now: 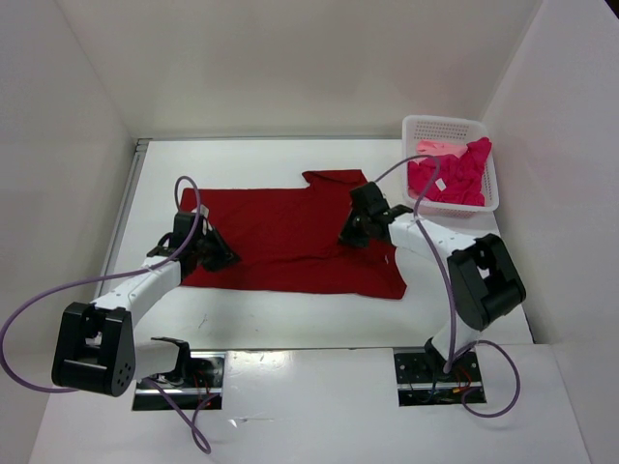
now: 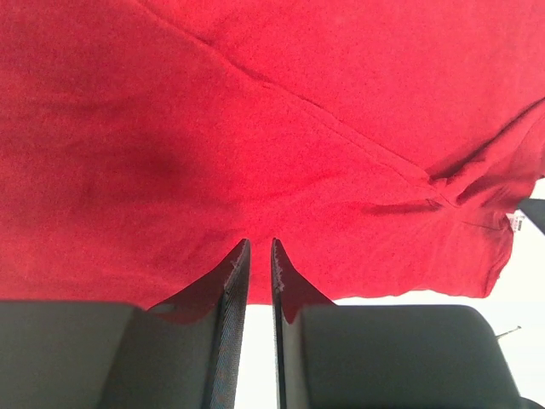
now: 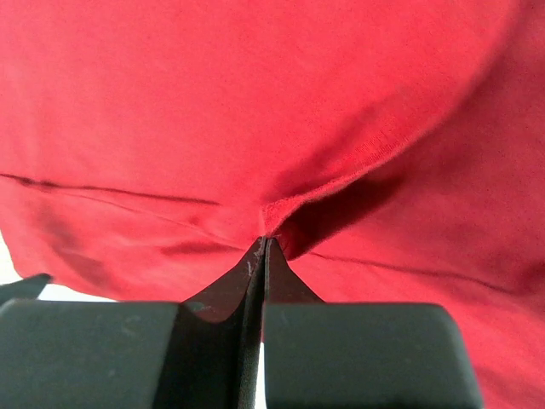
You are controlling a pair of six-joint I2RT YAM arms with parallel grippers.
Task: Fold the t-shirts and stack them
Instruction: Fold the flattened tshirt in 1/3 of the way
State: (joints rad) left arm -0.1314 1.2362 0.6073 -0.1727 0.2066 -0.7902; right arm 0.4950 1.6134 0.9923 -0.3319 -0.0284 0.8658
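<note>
A dark red t-shirt (image 1: pixel 290 242) lies spread flat on the white table, with one sleeve pointing to the back. My left gripper (image 1: pixel 224 256) is low at the shirt's left edge. In the left wrist view (image 2: pixel 260 245) its jaws stand a narrow gap apart with nothing between them, tips just over the red cloth (image 2: pixel 255 128). My right gripper (image 1: pixel 348 235) is on the shirt's right part near the sleeve. In the right wrist view (image 3: pixel 266 240) it is shut, pinching a raised fold of the red cloth (image 3: pixel 213 102).
A white perforated basket (image 1: pixel 445 123) stands at the back right, holding crumpled magenta-pink shirts (image 1: pixel 455 179) and a pale pink one (image 1: pixel 440 148). White walls close in the table on three sides. A small white tag (image 2: pixel 517 223) shows at the shirt's edge.
</note>
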